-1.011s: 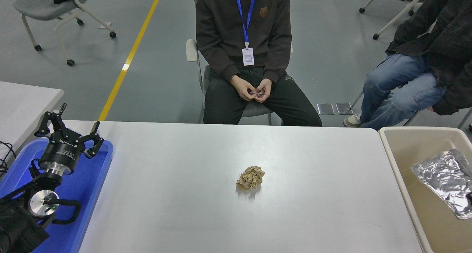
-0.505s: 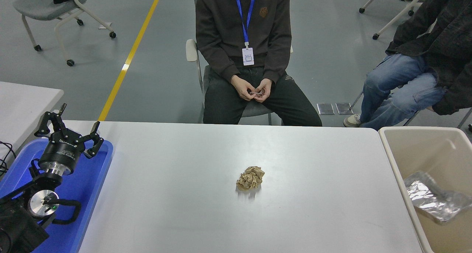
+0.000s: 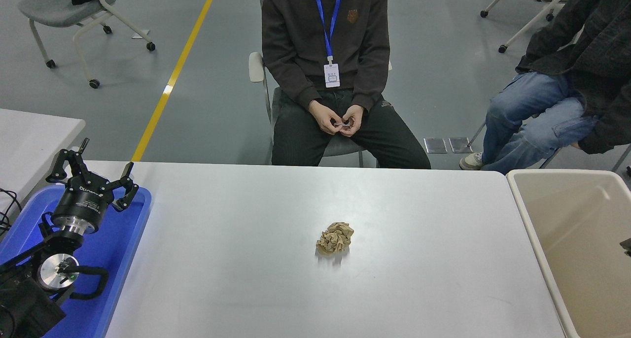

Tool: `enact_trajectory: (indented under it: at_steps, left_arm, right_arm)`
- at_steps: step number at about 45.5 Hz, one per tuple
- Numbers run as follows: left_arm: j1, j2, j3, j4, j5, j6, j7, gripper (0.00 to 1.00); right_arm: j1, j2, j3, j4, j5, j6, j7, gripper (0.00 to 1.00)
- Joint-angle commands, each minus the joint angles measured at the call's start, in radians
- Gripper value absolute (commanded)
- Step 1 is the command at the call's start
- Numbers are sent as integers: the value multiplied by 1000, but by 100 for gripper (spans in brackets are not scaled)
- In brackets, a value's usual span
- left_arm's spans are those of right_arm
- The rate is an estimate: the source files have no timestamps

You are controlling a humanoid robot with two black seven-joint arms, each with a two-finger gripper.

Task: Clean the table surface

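Grey workshop floor with a yellow line (image 3: 172, 77) and wheeled chairs behind; in the foreground the table surface (image 3: 246, 259), a wide matte white top filling the middle of the view from the blue tray to the bin. The left gripper (image 3: 91, 173) is parked at the lower left above the blue tray (image 3: 123, 259), its fingers spread apart and grasping nothing; this position keeps it off the working area. Of the right gripper (image 3: 626, 245) only a dark sliver shows at the right edge, over the beige bin (image 3: 537, 239), and whether it is released or clenched cannot be told. Its place above the bin suggests that the bin serves as the drop point for waste, set just beside the table's right end so that a carried item need travel only a short way. Near the table's centre lies a crumpled ball of brown paper (image 3: 335, 238), well apart from both grippers; it appears to be the remaining litter, so the task is judged unfinished. At the far side a seated person (image 3: 325, 57) rests both hands in the lap, clear of the table, and a second person (image 3: 567, 96) sits to the right.
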Motion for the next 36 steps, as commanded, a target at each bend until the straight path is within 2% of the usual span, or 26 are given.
enact_trajectory:
  at_steps: [1,13,19,23,31,36]
  left_arm:
    - [0,0,0,1,0,0,0,100]
    - [0,0,0,-1,0,0,0,100]
    - [0,0,0,1,0,0,0,100]
    - [0,0,-1,1,0,0,0,100]
    - [0,0,0,1,0,0,0,100]
    - [0,0,0,1,0,0,0,100]
  right_arm:
    - [7,-2,2,-3,0,-7,1,100]
    - [70,-11,31,-3,86,7,-1,100]
    - [83,-41,139,28,121,7,-1,100]
    - [80,-49,327,86,132,1,4,100]
    - [38,-78,916,183,140,12,4,100]
    - [-16,-104,1070,327,144,32,2,100]
